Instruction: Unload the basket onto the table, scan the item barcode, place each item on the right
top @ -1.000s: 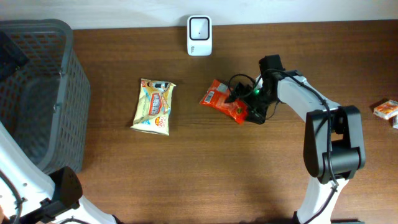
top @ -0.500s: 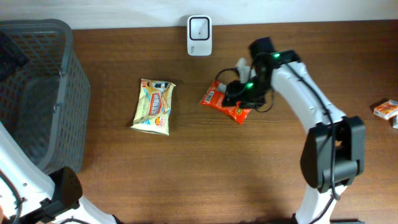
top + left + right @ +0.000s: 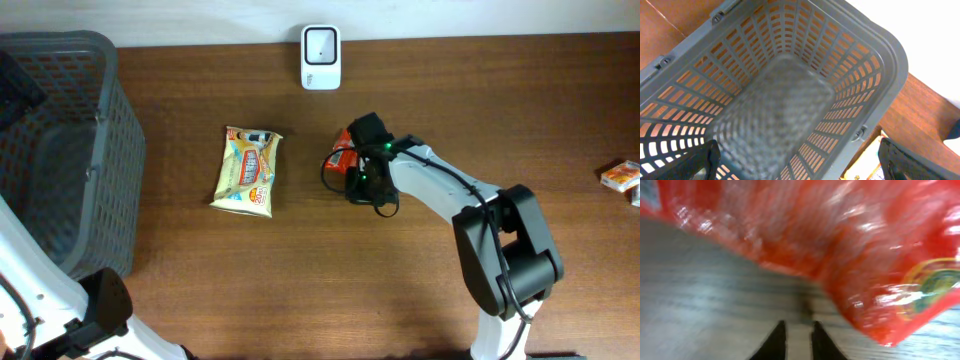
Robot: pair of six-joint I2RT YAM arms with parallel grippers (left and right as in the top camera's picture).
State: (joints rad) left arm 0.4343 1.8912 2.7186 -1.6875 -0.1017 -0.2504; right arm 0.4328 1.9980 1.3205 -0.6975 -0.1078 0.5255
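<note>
A red snack packet lies on the wooden table below the white barcode scanner. My right gripper has come down over the packet's right part and hides much of it. In the right wrist view, blurred, the red packet fills the top, and the right gripper has its two dark fingertips nearly together just short of the packet's edge, with only table showing in the thin gap. My left gripper stands wide open above the grey basket, holding nothing.
A yellow snack packet lies left of the red one, its corner also in the left wrist view. The grey basket fills the table's left end. A small orange box sits at the right edge.
The right arm shifted a little left and toward the near side and came down slightly while its jaws closed from wide open to nearly together. The left arm has not moved.
</note>
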